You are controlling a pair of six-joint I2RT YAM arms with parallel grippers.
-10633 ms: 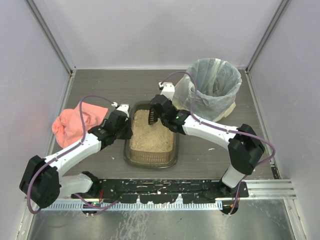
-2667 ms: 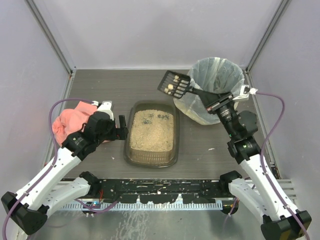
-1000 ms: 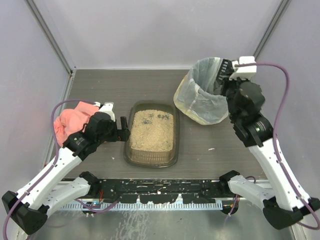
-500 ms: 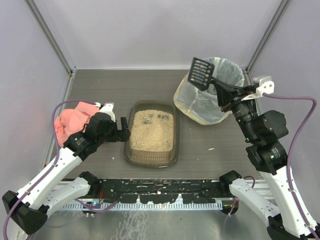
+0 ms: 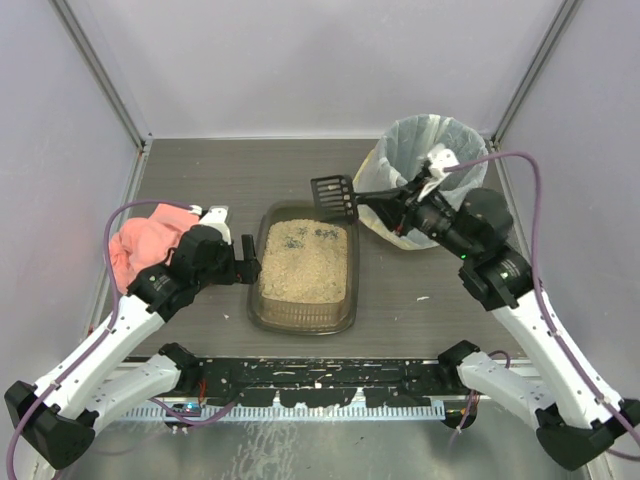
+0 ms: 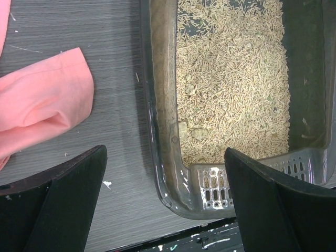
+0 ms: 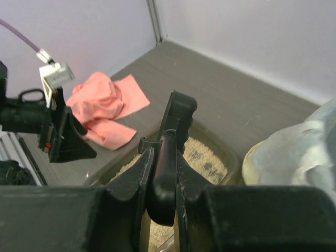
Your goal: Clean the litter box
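The litter box is a dark brown tray of tan granules at mid table, with dark bare patches near its far end. My right gripper is shut on the handle of a black slotted scoop, whose head hangs over the box's far right corner. In the right wrist view the handle is clamped between the fingers, with the box below. My left gripper is open beside the box's left wall. Its fingers hover near the middle of that wall, holding nothing.
A round bin lined with a pale bag stands at the back right, just behind the right gripper. A crumpled pink cloth lies left of the left arm and shows in the left wrist view. Walls enclose the table.
The right arm has swung the scoop from above the bin down and left, to the box's far end. The left arm has risen a little and opened its gripper.
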